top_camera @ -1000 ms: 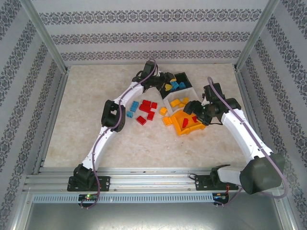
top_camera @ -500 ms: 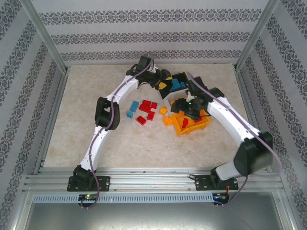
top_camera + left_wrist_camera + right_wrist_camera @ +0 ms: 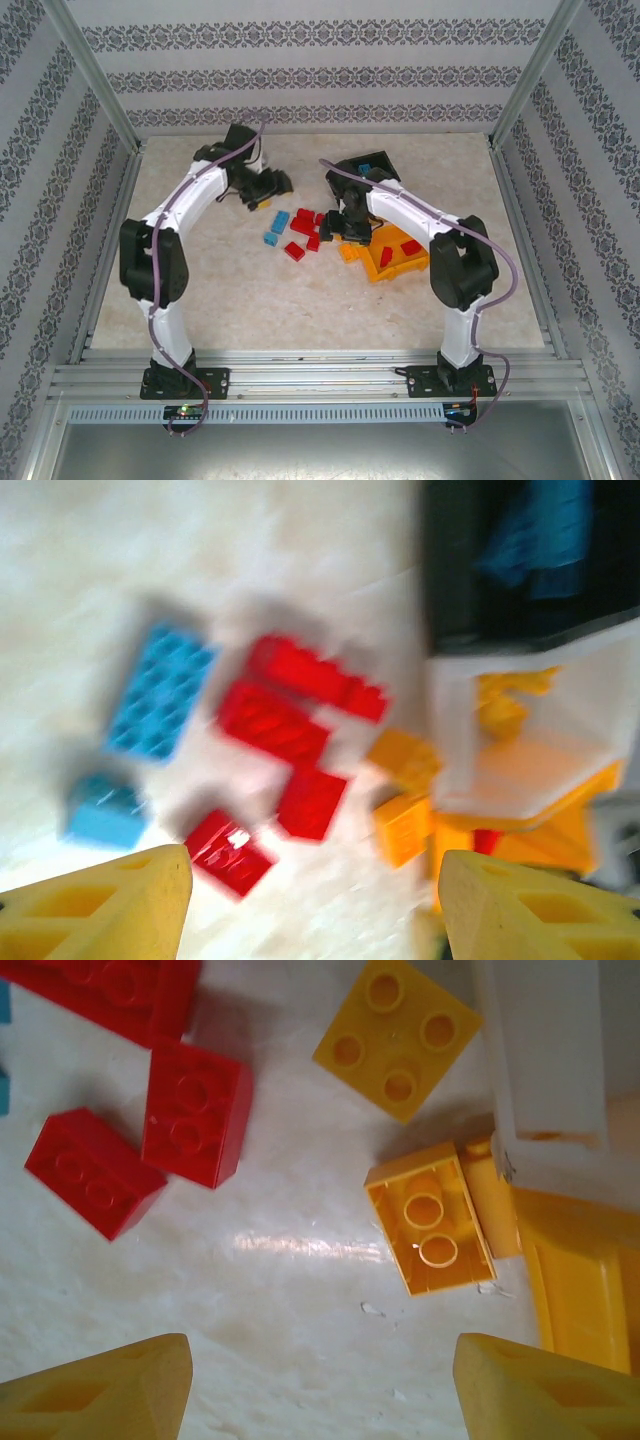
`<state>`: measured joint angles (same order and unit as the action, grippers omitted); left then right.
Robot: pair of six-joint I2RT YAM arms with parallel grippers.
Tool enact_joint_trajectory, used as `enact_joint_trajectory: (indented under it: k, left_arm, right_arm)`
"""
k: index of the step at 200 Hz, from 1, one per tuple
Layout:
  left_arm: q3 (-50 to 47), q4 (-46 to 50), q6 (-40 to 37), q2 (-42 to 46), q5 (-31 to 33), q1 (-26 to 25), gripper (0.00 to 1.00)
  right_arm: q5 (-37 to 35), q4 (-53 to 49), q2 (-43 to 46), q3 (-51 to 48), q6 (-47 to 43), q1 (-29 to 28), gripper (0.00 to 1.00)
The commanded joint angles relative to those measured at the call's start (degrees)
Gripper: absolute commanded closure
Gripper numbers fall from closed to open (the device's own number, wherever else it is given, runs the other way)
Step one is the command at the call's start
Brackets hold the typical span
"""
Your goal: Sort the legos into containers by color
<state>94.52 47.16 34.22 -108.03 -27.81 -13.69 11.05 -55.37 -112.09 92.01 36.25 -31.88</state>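
Loose legos lie mid-table: blue ones (image 3: 281,220), red ones (image 3: 305,224) and orange-yellow ones (image 3: 347,252). The containers sit in a row at the right. The black bin (image 3: 372,163) holds blue bricks, the white bin (image 3: 530,730) holds yellow ones, and the orange bin (image 3: 396,262) holds red ones. My left gripper (image 3: 275,185) hovers left of the pile, open and empty (image 3: 315,900). My right gripper (image 3: 345,228) hangs open and empty (image 3: 320,1380) just above the table. An upside-down yellow brick (image 3: 430,1218) and a studded yellow brick (image 3: 397,1038) lie ahead of it.
Red bricks (image 3: 195,1112) lie to the left in the right wrist view. The white bin wall (image 3: 545,1050) and the orange bin (image 3: 585,1290) stand close on its right. Metal frame rails and patterned walls (image 3: 60,200) enclose the table.
My left arm has swung back and left, away from the black bin. My right arm has moved left from the orange bin to above the yellow bricks on the table.
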Motion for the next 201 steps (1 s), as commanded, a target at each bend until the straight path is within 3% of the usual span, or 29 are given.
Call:
enact_joint_trajectory:
  k: [1, 51, 95, 171, 201]
  left_arm:
    - [-7.5, -2.1, -2.0, 5.5, 1.9, 1.2, 0.33]
    - [-16.2, -1.6, -2.9, 12.6, 3.9, 1.6, 0.33]
    - [-21.8, -0.8, -4.0, 16.5, 5.1, 1.7, 0.33]
    - [-27.4, -0.9, -3.6, 20.2, 5.1, 1.8, 0.33]
    - [-28.3, -0.5, -3.9, 20.9, 5.4, 2.0, 0.33]
  right_arm:
    - [-1.3, -2.1, -2.4, 2.6, 8.4, 0.6, 0.30]
    - [-4.1, 0.6, -5.8, 4.6, 19.6, 1.2, 0.32]
    - [-8.5, -0.3, -9.9, 8.4, 21.6, 2.8, 0.34]
    - [-8.3, -0.9, -16.9, 14.6, 22.3, 3.0, 0.38]
    - [-8.3, -0.1, -17.3, 14.4, 22.8, 2.6, 0.54]
